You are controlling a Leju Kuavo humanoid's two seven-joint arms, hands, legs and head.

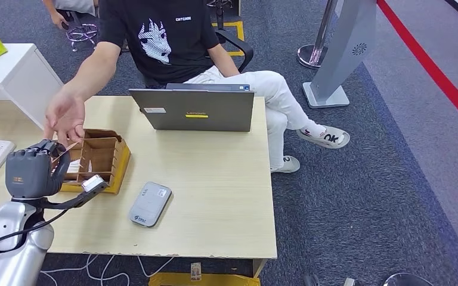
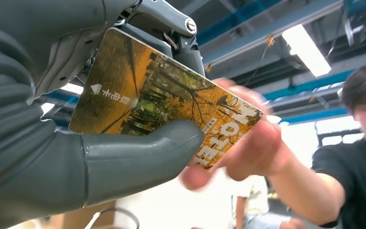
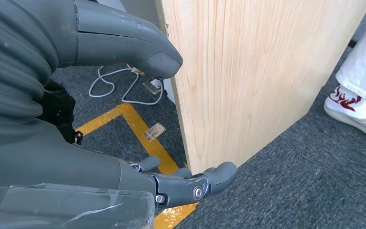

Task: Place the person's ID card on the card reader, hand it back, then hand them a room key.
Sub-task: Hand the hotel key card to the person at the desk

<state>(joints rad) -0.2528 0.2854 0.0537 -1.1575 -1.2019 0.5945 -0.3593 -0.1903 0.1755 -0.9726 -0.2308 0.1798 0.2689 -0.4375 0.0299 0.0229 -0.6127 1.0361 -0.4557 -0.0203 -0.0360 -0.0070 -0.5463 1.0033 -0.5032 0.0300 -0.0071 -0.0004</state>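
Left hand (image 2: 52,143) pinches the glossy rectangular room key (image 2: 162,114); right hand (image 3: 124,143) hangs spread.

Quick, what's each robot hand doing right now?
Left hand: holding the hotel room key card, which the person's hand is also touching.
Right hand: holding nothing, fingers apart, down beside the table.

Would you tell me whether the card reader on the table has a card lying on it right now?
No: in the head view the grey card reader lies bare on the table, while the left hand holds the hotel card.
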